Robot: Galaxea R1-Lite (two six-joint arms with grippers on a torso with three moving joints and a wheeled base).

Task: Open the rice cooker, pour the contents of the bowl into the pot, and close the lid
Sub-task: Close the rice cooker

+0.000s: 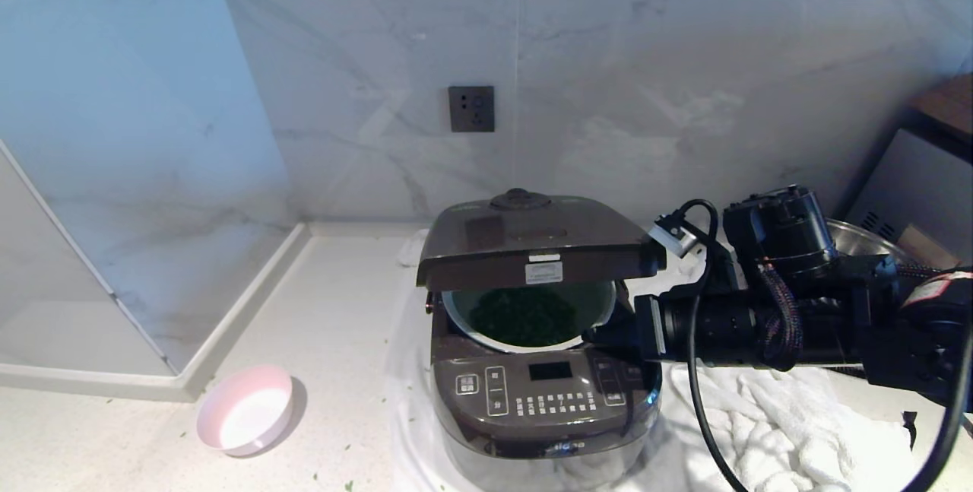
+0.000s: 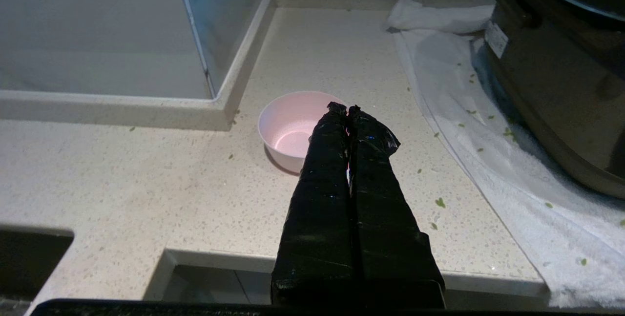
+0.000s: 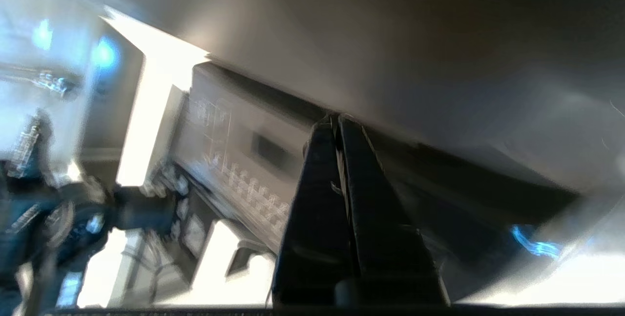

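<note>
The dark rice cooker (image 1: 543, 401) stands on a towel, its lid (image 1: 532, 237) hanging half raised over the pot (image 1: 467, 325). Green contents (image 1: 524, 313) lie in the pot. The pale pink bowl (image 1: 247, 408) sits empty on the counter to the cooker's left. My right arm reaches in from the right, and its gripper (image 1: 608, 332) sits in the gap under the lid's right edge. In the right wrist view the right gripper (image 3: 336, 118) is shut, tips at the lid's underside above the button panel (image 3: 234, 159). My left gripper (image 2: 343, 108) is shut, empty, parked over the counter's front edge short of the bowl (image 2: 288, 125).
A white towel (image 1: 775, 416) spreads under and right of the cooker. A steel pot (image 1: 866, 237) stands behind my right arm, with a grey box (image 1: 920, 180) beyond it. A raised ledge (image 1: 228, 325) borders the counter on the left. Green bits (image 2: 439, 202) lie scattered about.
</note>
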